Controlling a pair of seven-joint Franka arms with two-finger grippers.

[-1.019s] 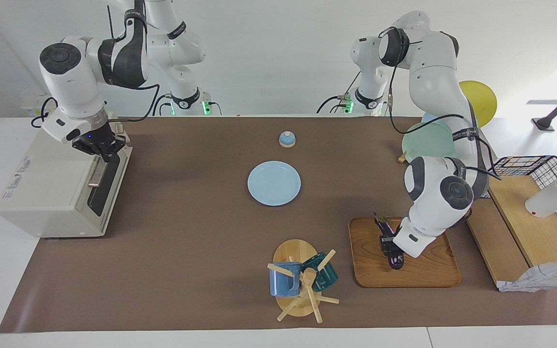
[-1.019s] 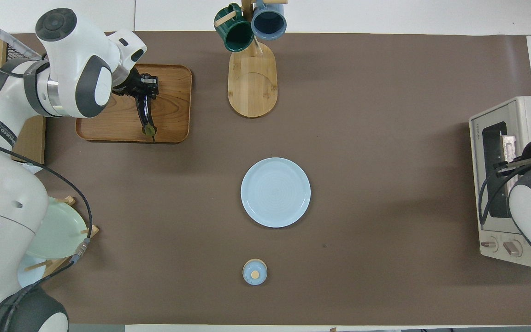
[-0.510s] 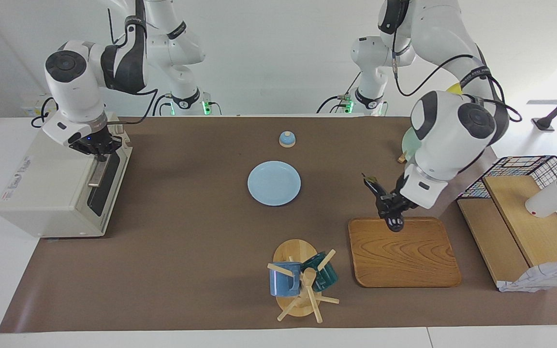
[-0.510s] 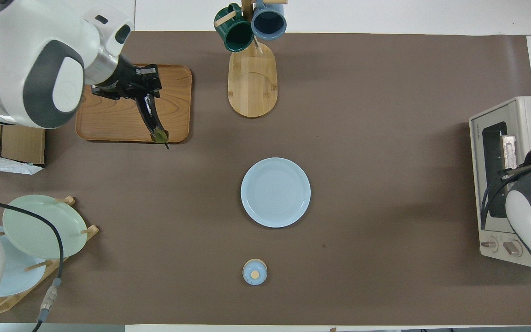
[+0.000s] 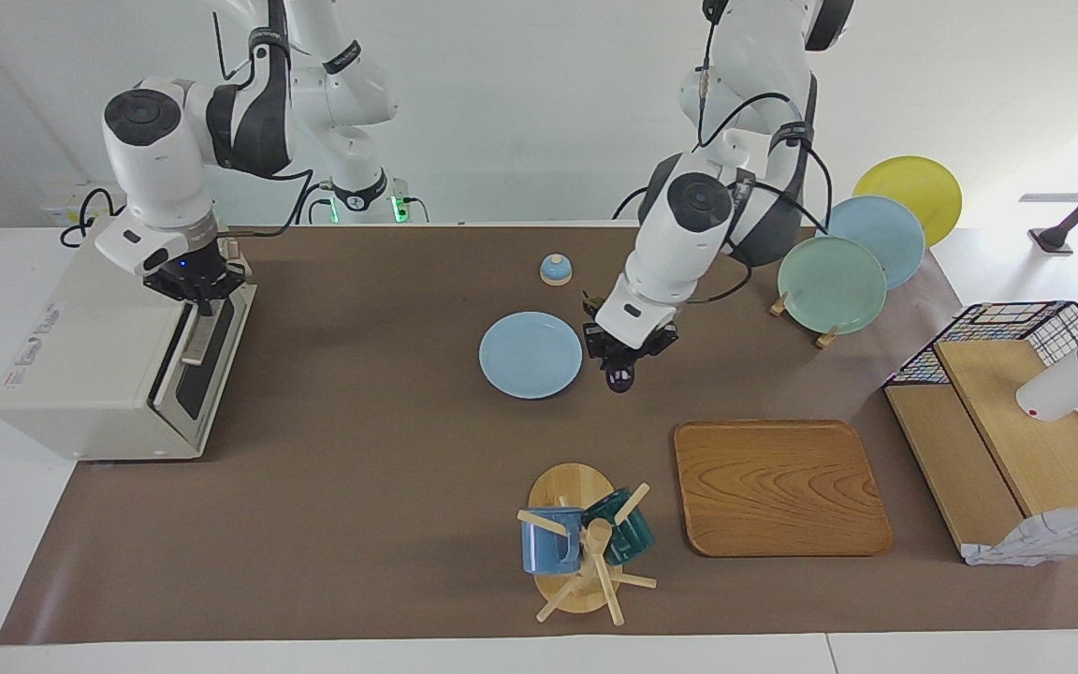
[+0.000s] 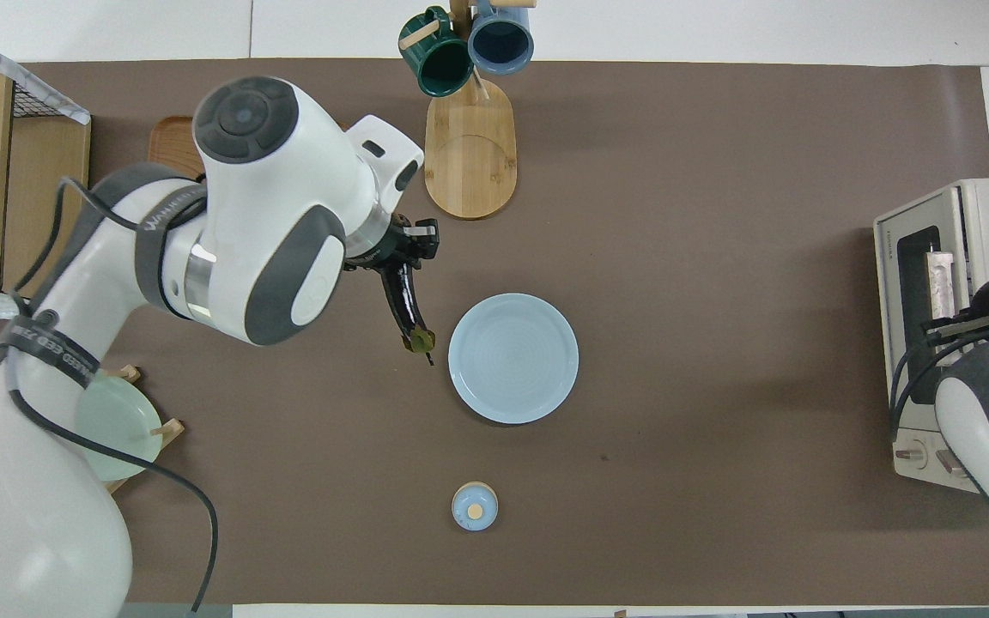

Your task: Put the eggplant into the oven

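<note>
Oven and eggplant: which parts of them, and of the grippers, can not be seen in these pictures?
- Oven interior: both views, hidden by the barely opened door.
- Right gripper at the door handle: overhead view, covered by its own arm.
- Eggplant's held part: both views, covered by the left gripper holding it.
- Wooden tray: overhead view, mostly under the left arm.

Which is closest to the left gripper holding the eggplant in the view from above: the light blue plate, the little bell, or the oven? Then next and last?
From the left gripper, shut on the eggplant:
1. Light blue plate, right beside the eggplant's stem end, mid-table.
2. Little bell, nearer the robots than the plate.
3. Oven, at the right arm's end of the table.
</note>
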